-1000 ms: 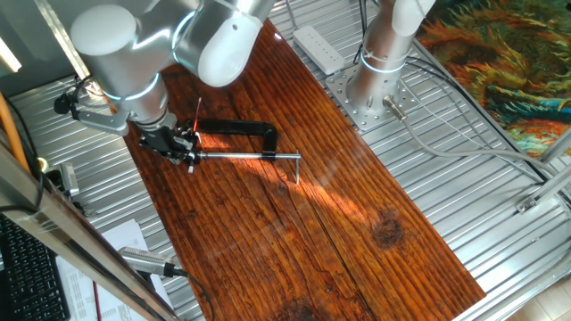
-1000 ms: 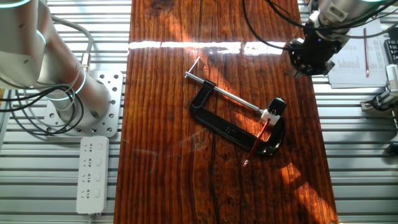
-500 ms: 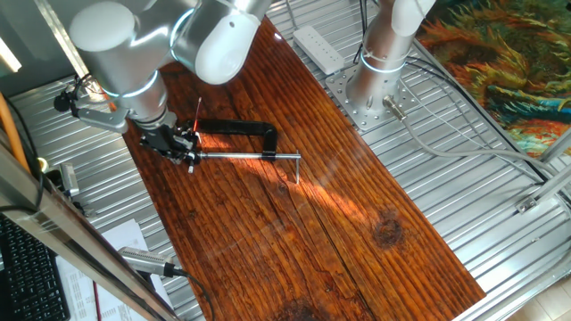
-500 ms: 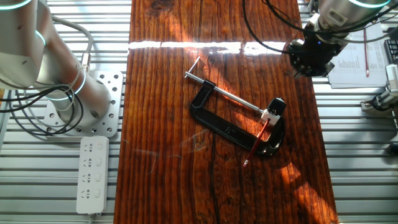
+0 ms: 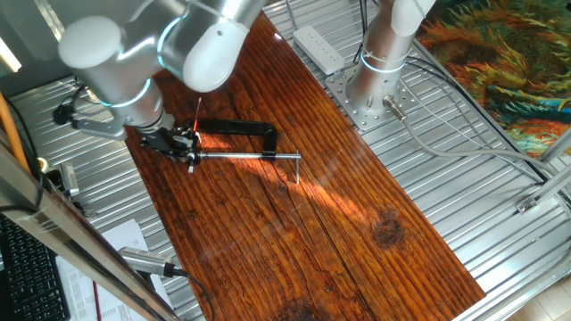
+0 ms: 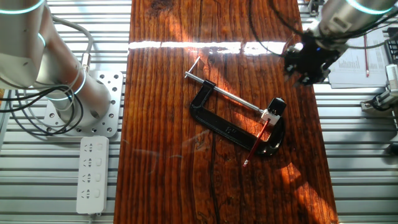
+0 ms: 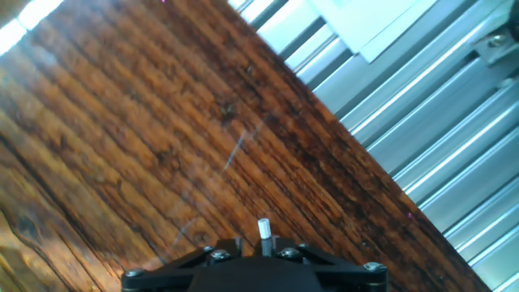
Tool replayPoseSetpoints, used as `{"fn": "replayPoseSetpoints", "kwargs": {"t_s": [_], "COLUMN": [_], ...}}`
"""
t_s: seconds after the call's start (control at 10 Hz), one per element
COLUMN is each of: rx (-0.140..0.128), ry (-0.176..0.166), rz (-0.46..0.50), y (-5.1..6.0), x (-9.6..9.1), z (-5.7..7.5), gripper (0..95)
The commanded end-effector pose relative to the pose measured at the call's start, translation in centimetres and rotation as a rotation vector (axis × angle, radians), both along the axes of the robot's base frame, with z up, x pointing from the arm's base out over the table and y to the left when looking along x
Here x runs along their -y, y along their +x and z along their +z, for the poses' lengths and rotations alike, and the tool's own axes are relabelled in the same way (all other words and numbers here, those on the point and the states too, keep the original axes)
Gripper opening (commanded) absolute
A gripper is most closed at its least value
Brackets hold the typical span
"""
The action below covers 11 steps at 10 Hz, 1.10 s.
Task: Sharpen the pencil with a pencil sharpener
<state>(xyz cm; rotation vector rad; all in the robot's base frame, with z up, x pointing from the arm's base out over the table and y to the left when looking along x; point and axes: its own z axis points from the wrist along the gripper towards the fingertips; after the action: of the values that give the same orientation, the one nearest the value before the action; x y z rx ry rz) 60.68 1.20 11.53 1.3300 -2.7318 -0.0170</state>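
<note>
Lying at a slant, the pencil [image 6: 256,144] runs from the clamp's screw end out toward the board's near edge in the other fixed view, one end stuck in the sharpener held by the black C-clamp [image 6: 233,127], the other tip on bare wood. In one fixed view it shows as a thin red line [image 5: 196,114] rising from the clamp. The pencil sharpener [image 6: 277,106] sits as a small block at the steel rod's [image 6: 230,94] end. All rest on a dark-grained wooden board [image 6: 168,155] laid over a ribbed metal table [image 6: 360,174]; a white power strip [image 6: 91,174] lies beside a second arm's base [image 6: 84,106]. The gripper [image 6: 306,61] hovers near the board's edge, apart from the pencil; blurred, fingers unreadable. Hand view shows wood, the ribbed table and the mount.
</note>
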Motion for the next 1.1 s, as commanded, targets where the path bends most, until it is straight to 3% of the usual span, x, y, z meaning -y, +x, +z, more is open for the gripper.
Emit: {"fn": "replayPoseSetpoints", "kwargs": {"t_s": [0.1,0.5,0.8,1.1], "rx": [0.06,0.094,0.094,0.098], "ry": [0.01,0.028,0.006,0.015], "rz": [0.03,0.023,0.03,0.029], "y": [0.4,1.1,1.3,1.2], "x": [0.3,0.2,-0.5,-0.2], "z": [-1.2,-3.7,-4.4,-5.3], "gripper": [19.0,19.0,19.0,19.0]}}
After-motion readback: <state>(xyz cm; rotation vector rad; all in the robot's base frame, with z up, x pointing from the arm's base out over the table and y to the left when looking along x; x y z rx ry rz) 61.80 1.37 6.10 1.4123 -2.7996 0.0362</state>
